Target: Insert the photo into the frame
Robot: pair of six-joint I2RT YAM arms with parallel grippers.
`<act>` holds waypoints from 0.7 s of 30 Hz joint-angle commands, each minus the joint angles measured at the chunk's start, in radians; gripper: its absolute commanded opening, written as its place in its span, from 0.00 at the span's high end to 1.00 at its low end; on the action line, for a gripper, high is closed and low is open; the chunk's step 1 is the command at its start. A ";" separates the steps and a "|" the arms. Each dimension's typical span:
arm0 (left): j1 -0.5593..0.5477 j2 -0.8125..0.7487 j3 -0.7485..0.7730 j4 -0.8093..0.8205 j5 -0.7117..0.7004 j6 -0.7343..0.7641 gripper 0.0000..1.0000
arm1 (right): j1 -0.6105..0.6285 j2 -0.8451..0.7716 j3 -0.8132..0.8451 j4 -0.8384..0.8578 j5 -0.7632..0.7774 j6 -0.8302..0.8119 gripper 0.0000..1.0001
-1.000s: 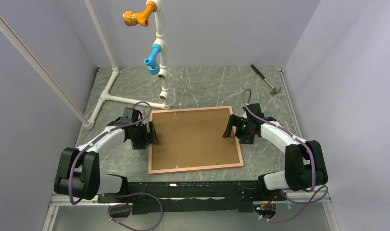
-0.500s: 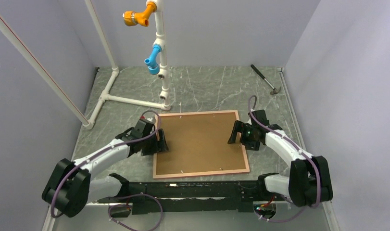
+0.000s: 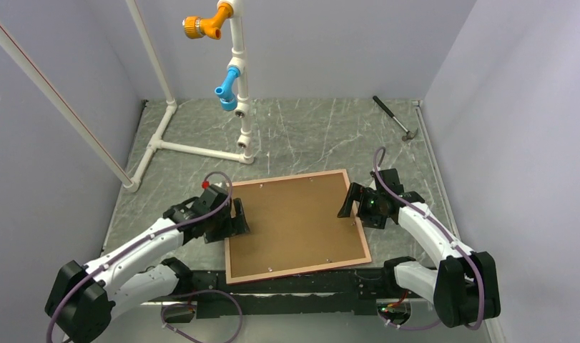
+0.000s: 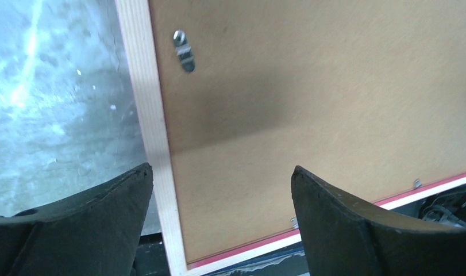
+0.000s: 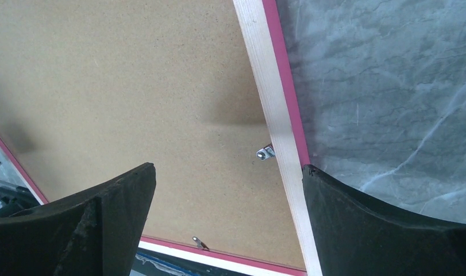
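Note:
The frame [image 3: 295, 271] lies back-up on the marble table, its pale wood rim around a brown backing panel [image 3: 297, 221]. The photo is hidden. My left gripper [image 3: 237, 218] stands open astride the frame's left rim [image 4: 153, 115], one finger over the table and the other over the backing panel [image 4: 311, 98]. At the right rim [image 5: 270, 115] my right gripper [image 3: 347, 201] is open wide, with one finger over the panel [image 5: 133, 86] and the other at the pink outer edge. Small metal clips [image 4: 184, 52] [image 5: 266, 153] sit along the rim. The frame's near edge reaches the black base rail [image 3: 287, 291].
A white pipe stand [image 3: 240, 93] with orange and blue fittings rises just behind the frame. A slanted white pole [image 3: 58, 100] crosses the left side. A hammer [image 3: 394, 118] lies at the back right corner. Grey walls close in on three sides.
The frame has slid toward the near edge and a little to the right, turning slightly. Both grippers came nearer with it, still at its left and right rims.

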 commanded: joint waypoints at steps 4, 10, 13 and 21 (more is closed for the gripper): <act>0.058 0.165 0.177 -0.030 -0.114 0.059 0.08 | 0.007 0.017 0.028 0.040 -0.058 0.025 0.00; 0.144 0.283 0.222 0.005 -0.130 0.097 0.14 | 0.008 0.018 0.021 0.040 -0.056 0.018 0.00; 0.149 0.316 0.244 -0.001 -0.168 0.113 0.16 | 0.008 0.017 0.018 0.044 -0.058 0.018 0.00; 0.159 0.395 0.206 0.071 -0.137 0.132 0.24 | 0.008 0.023 0.017 0.048 -0.058 0.018 0.00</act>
